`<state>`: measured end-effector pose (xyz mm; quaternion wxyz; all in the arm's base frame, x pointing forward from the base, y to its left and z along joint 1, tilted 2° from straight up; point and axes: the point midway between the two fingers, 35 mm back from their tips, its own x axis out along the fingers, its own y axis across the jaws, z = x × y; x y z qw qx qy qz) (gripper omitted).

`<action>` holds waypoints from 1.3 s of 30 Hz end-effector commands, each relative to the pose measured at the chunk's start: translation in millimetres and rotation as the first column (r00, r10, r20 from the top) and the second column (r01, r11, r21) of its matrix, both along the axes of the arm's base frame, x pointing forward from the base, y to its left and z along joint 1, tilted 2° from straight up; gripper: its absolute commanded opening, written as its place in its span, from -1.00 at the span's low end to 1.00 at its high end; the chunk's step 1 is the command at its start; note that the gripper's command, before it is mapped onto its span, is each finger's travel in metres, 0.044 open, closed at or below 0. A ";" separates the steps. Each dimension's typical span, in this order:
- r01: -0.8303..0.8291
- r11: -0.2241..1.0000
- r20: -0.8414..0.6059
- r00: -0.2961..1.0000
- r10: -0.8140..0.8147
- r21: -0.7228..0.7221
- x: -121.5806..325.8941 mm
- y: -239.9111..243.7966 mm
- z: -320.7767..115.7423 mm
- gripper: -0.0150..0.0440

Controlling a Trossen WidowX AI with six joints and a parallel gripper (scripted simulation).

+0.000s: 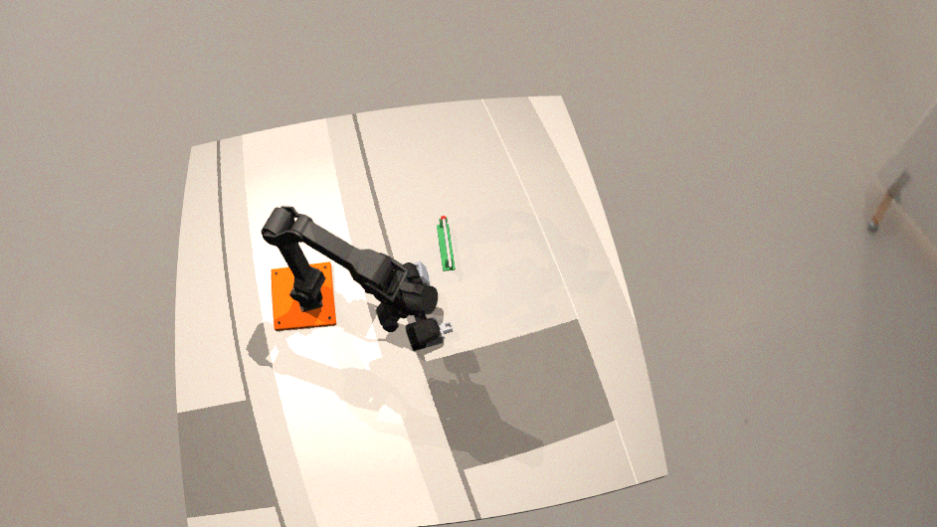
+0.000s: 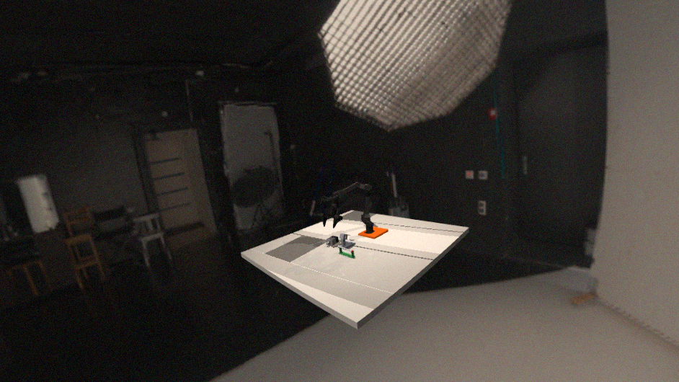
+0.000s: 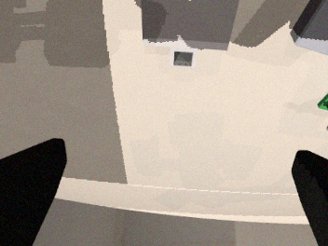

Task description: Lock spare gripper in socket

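The spare gripper is a grey block low on the table. A small square end with a hole sticks out of it. My gripper is open and empty, raised above the spare gripper with a gap; the arm hides its fingers in the top view. The grey mount stands beside the spare gripper, partly hidden by the arm in the top view. A white pin with a red end lies along a green rack. I cannot tell what is in the socket.
The arm's orange base plate lies left of the mount in the top view. The arm reaches over the mount. The light table has dark shadow bands. The rack stands beside the mount, with a corner at the wrist view's right edge.
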<state>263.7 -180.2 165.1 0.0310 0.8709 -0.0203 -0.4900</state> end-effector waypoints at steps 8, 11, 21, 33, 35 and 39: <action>-0.003 1.000 -0.002 1.000 0.004 0.014 0.7 -2.8 -54.0 1.00; -0.002 1.000 -0.002 1.000 0.002 0.016 0.0 -3.2 -68.4 1.00; -0.002 1.000 -0.002 1.000 0.002 0.016 1.2 -4.6 -80.5 1.00; -0.002 1.000 -0.002 1.000 0.002 0.016 2.2 -6.0 -100.4 1.00; -0.002 1.000 -0.002 1.000 0.002 0.016 2.2 -6.1 -103.7 1.00; -0.002 1.000 -0.002 1.000 0.002 0.016 2.2 -6.1 -110.3 1.00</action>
